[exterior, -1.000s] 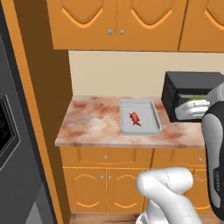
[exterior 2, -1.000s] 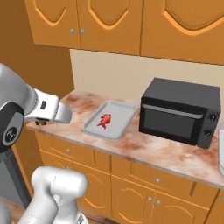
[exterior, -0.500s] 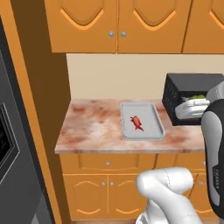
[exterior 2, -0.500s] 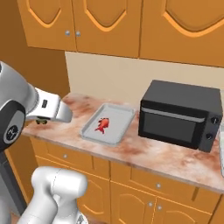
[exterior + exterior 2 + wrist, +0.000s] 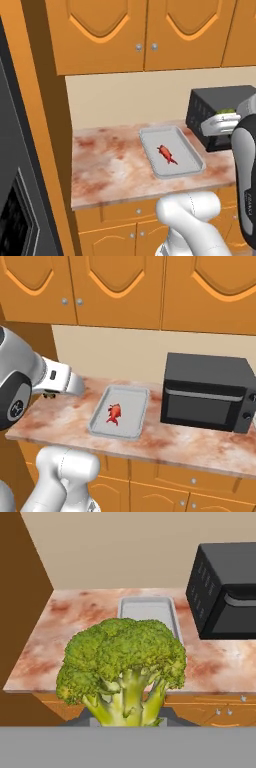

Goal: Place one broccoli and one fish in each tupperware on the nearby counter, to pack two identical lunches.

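- Gripper (image 5: 127, 724) fingers are clamped on the stalk of one broccoli (image 5: 122, 664) in the hand view, where the head is held up in front of the camera, short of the near edge of the counter (image 5: 65, 632). Beyond it, one grey tray (image 5: 148, 609) lies mid-counter, with one black microwave (image 5: 225, 592) at the right.
- In the left base view, one red fish (image 5: 167, 154) is seen lying in the tray (image 5: 192, 167); the counter (image 5: 105, 160) is bare to its left. A green patch at the arm's end, before the microwave (image 5: 200, 107), is judged to be the broccoli (image 5: 227, 112).
- In the right base view, the fish (image 5: 114, 413) is again counted as one, the tray (image 5: 135, 431) as one, the microwave (image 5: 207, 391) as one. No second container can be made out.
- A slip is judged possible, since the broccoli is held only by its stalk; it could also be dropped onto the fish or the tray rim if released too early.
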You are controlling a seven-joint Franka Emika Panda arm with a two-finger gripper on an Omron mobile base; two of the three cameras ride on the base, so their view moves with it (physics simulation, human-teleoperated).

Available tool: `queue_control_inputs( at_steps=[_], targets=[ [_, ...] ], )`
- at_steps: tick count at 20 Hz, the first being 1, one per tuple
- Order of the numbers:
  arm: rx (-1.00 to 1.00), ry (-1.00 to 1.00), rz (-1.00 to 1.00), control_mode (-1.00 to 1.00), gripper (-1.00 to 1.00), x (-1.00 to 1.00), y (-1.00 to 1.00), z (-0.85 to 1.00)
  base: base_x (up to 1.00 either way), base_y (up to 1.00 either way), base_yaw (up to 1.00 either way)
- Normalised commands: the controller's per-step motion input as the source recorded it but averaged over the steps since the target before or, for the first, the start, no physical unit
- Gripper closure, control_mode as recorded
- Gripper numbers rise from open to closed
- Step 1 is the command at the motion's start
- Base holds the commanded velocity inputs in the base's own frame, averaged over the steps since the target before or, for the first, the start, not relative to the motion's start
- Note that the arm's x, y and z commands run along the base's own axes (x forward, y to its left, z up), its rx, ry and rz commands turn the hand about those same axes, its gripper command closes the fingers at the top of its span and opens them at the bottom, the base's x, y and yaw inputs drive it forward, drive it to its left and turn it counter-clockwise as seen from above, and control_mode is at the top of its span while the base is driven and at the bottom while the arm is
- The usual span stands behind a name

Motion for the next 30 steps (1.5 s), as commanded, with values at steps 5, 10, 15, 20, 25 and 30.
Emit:
queue_control_inputs(
  at_steps=[5, 10, 15, 20, 25, 30],
  targets=[
    [0.00, 0.00, -0.04, -1.00, 1.00, -0.10, -0.07, -0.13, -0.16, 0.08, -0.20],
    [0.00, 0.00, -0.10, -1.00, 1.00, -0.05, -0.49, -0.51, 0.00, 0.00, 0.00],
    [0.03, 0.00, 0.00, -1.00, 1.00, 0.62, -0.42, -0.40, 0.00, 0.00, 0.00],
    [0.05, 0.01, 0.04, -1.00, 1.00, 1.00, -0.01, -0.44, 0.00, 0.00, 0.00],
    [0.01, 0.12, 0.06, -1.00, 1.00, 1.00, 0.00, -0.65, 0.00, 0.00, 0.00],
    [0.00, 0.15, 0.04, -1.00, 1.00, 0.99, 0.00, -0.59, 0.00, 0.00, 0.00]
  ],
)
